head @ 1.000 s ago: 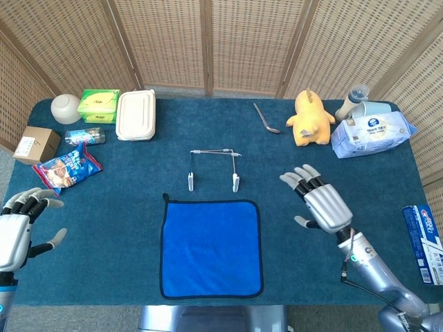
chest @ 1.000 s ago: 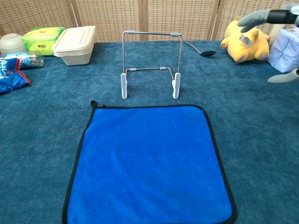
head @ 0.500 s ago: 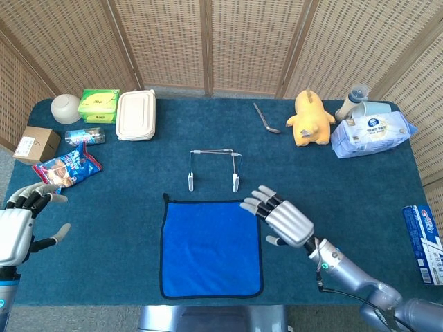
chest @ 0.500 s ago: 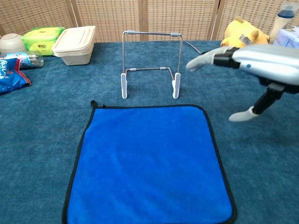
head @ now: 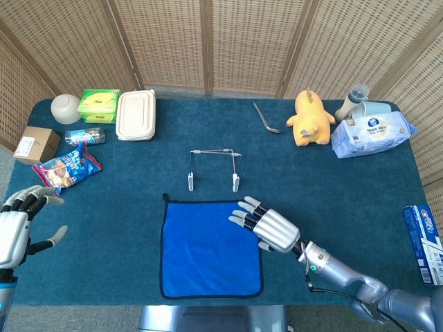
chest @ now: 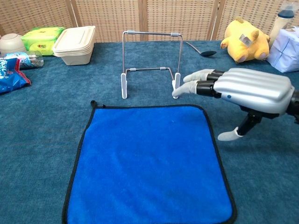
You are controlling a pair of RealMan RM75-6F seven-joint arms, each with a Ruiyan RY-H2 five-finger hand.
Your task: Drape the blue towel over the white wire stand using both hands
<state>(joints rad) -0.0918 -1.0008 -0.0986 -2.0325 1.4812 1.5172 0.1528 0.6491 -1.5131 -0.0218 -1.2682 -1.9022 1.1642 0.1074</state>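
Dark teal carpeted table (head: 124,200) backed by woven rattan screens (head: 242,41); the blue towel (head: 211,247) lies flat at the near centre, with the white wire stand (head: 213,168) upright just beyond its far edge. Right hand (head: 266,225) hovers over the towel's far right corner, fingers extended and apart, holding nothing; left hand (head: 15,225), at the near left edge, is likewise spread and empty. Head view alone shows the left hand and cardboard box (head: 36,144); chest view shows the right thumb (chest: 231,135) hanging clear of the cloth.
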